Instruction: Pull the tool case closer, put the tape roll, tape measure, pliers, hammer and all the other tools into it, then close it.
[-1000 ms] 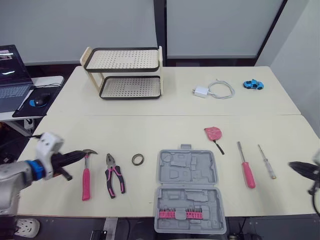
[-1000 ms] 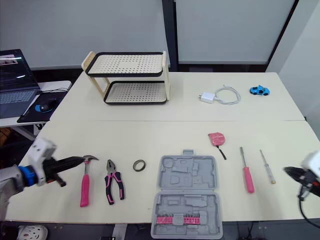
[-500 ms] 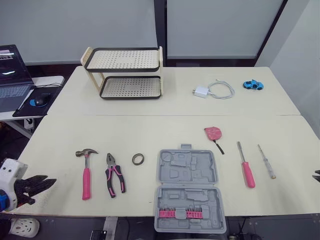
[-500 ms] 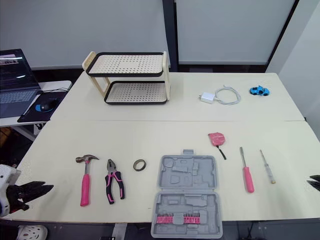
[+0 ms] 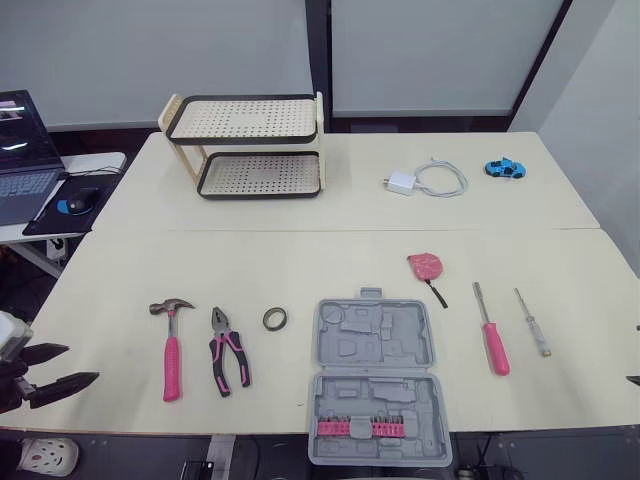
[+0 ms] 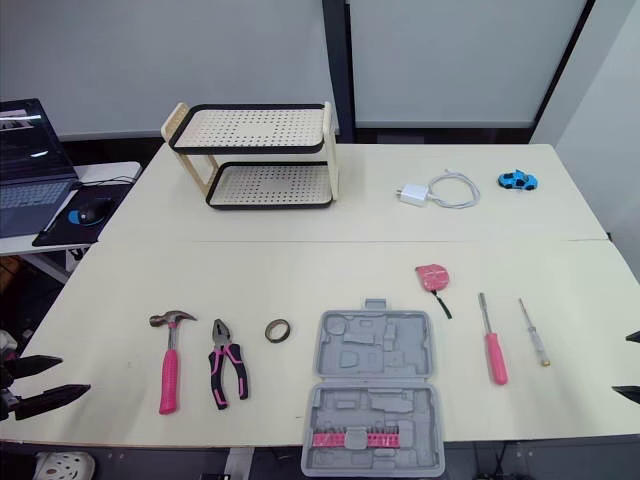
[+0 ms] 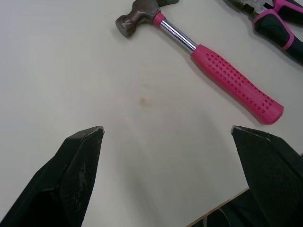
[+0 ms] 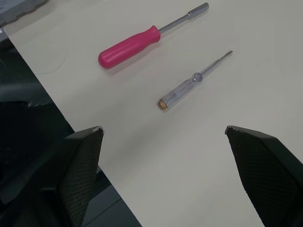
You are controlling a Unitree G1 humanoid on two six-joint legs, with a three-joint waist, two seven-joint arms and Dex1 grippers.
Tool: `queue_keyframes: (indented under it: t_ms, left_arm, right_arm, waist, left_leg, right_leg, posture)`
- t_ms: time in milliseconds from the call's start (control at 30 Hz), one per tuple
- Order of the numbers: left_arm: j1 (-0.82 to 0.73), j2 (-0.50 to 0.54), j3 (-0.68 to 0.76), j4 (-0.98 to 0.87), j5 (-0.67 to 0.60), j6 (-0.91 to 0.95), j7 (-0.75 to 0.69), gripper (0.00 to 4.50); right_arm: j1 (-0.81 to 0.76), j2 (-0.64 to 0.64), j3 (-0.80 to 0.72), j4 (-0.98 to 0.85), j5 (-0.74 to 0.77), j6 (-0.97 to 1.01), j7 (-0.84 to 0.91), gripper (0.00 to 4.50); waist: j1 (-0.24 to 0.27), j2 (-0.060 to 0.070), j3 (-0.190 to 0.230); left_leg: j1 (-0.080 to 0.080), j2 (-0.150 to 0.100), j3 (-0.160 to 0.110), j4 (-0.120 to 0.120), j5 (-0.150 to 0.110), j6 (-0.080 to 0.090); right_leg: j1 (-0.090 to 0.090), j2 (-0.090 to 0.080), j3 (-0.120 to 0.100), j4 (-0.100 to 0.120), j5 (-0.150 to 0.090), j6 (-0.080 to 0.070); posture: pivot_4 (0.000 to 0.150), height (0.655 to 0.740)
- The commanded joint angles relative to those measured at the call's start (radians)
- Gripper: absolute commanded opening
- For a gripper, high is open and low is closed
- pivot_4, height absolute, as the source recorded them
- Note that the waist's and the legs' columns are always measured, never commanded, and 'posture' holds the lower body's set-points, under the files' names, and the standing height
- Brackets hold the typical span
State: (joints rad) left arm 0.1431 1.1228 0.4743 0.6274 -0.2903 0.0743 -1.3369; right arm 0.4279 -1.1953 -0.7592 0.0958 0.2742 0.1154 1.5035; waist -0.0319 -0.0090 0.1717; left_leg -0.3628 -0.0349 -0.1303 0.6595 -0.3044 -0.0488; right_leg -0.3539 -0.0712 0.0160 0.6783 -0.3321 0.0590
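No text, brand, number or sign can be read anywhere, the case (image 5: 373, 345) included (the laptop (image 6: 25, 140) has a lit screen, but what it displays is too small to make out).

Left tool (image 7: 166, 128), right tool (image 8: 164, 127): black, textured, wedge-shaped.

Left gripper (image 7: 166, 128) spread wide above table (image 7: 71, 71). Hammer (image 7: 213, 71) flat ahead of jaws, apart from both fingers. Beyond it, probably pliers (image 7: 274, 19), cropped.
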Motion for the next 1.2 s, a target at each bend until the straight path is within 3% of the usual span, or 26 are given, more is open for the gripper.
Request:
queue_keyframes:
  t_ms: [33,1000,1200]
  left_arm:
    - [-0.031,0.043,0.002,0.019,0.007,-0.038,-0.018,4.50]
    - [-0.019,0.013,0.031,-0.152,-0.016,-0.008,0.040,4.50]
    - [0.038,0.010,0.032,-0.263,-0.046,0.057,0.016,4.50]
  right_arm:
    - [-0.024,-0.022,0.000,0.024,-0.003,-0.024,0.018,4.49]
    - [-0.073,0.012,0.013,-0.023,-0.014,-0.006,-0.038,4.49]
    - [-0.113,0.033,0.021,-0.168,0.074,0.063,-0.046,4.49]
  waist:
    - [0.000,0.000,0.000]
    - [0.000,0.001,0.001]
    - [-0.002,0.001,0.001]
  left_leg:
    - [0.000,0.000,0.000,0.000,0.000,0.000]
    - [0.000,0.000,0.001,0.000,0.000,0.000]
    - [0.000,0.002,0.001,0.000,0.000,0.000]
  right_leg:
    - [0.000,0.000,0.000,0.000,0.000,0.000]
    - [0.000,0.000,0.000,0.001,0.000,0.000]
    - [0.000,0.001,0.001,0.001,0.000,0.000]
  posture:
    - [0.150,0.7400]
    - [0.150,0.7400]
    - [0.150,0.7400]
